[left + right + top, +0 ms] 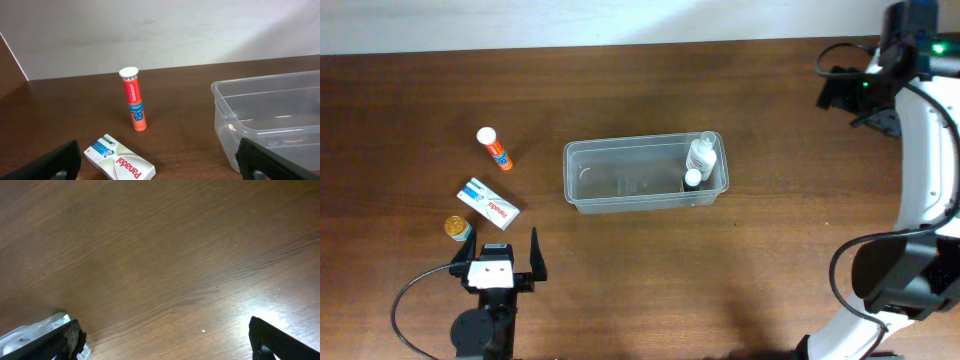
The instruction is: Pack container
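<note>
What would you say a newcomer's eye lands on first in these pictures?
Probably the clear container in the middle of the table, with a white bottle and a dark, white-capped one at its right end. Next comes the bright orange tube standing upright toward the left arm's side, with a Panadol box lying flat near it.

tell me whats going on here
Two robot arms are packing a clear plastic container. A white bottle and a small dark one with a white cap already sit at its right end. An orange tablet tube, a Panadol box and a gold-lidded jar wait on the table to its left. The left gripper and the right gripper are both open, holding nothing.
</note>
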### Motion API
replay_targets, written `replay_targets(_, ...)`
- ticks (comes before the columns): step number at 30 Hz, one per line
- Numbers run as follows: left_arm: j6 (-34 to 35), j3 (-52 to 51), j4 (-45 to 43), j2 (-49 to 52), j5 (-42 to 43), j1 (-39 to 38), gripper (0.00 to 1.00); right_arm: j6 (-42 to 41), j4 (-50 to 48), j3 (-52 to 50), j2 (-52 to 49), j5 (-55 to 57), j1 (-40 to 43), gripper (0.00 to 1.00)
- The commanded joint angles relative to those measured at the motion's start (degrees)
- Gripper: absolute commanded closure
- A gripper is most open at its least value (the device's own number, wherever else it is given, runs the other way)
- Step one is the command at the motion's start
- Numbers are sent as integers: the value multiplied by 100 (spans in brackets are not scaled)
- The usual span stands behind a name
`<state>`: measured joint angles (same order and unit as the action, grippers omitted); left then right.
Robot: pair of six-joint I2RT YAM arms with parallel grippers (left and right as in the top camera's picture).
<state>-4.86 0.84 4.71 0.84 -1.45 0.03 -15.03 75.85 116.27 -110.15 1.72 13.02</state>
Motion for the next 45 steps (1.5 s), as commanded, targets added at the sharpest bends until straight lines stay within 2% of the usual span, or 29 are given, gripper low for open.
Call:
replay_targets(1,11,-31,4,-48,66,24,0,-44,31,105,168,50,177,2)
replay_targets(40,11,-31,-20,-50,70,24,0,-44,44,105,168,50,249,2)
replay_targets(45,11,-4,-254,-50,485,24,0,-44,44,105,168,50,249,2)
